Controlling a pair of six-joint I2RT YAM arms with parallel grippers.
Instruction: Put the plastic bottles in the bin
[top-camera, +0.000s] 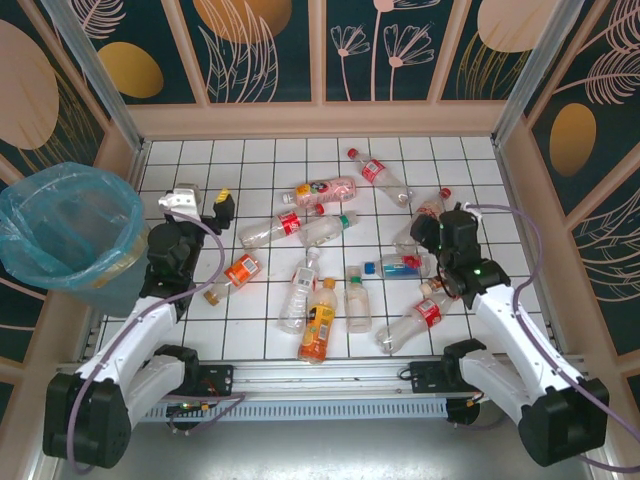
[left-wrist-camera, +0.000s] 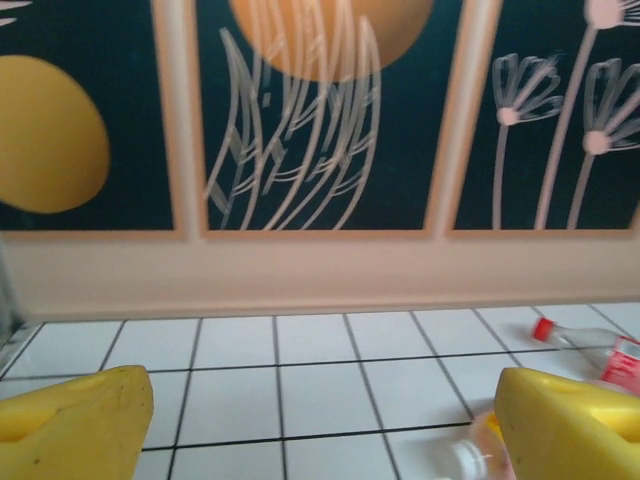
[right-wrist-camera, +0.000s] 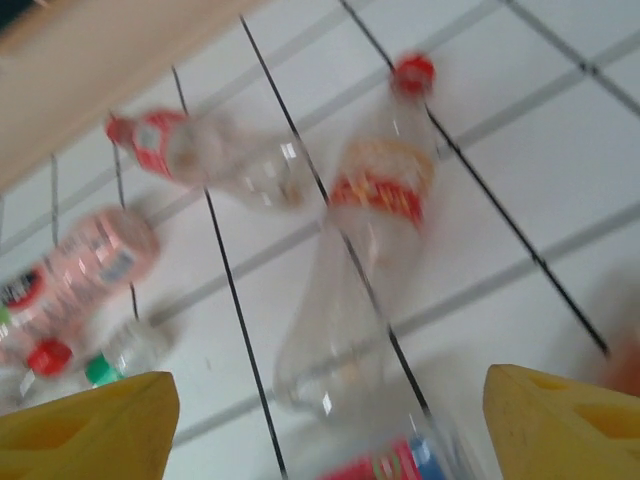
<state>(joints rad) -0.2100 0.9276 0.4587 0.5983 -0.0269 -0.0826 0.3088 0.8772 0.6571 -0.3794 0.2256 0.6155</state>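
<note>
The white tiled desk (top-camera: 250, 335) has the bin (top-camera: 30, 262) standing off its left edge. The plastic bottles (top-camera: 298, 292) lie scattered across the desk. Left fingers (left-wrist-camera: 75, 425) are spread wide and empty. Right fingers (right-wrist-camera: 560, 420) are released above a blurred red-labelled bottle (right-wrist-camera: 375, 190).

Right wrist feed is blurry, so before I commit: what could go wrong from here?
The right claw is open facing a red-capped bottle with another bottle close beside it; closing may nudge or catch both. Both lie on their sides, so a bump could roll them. The bin stands at the far left, likely a long carry for that arm.
</note>
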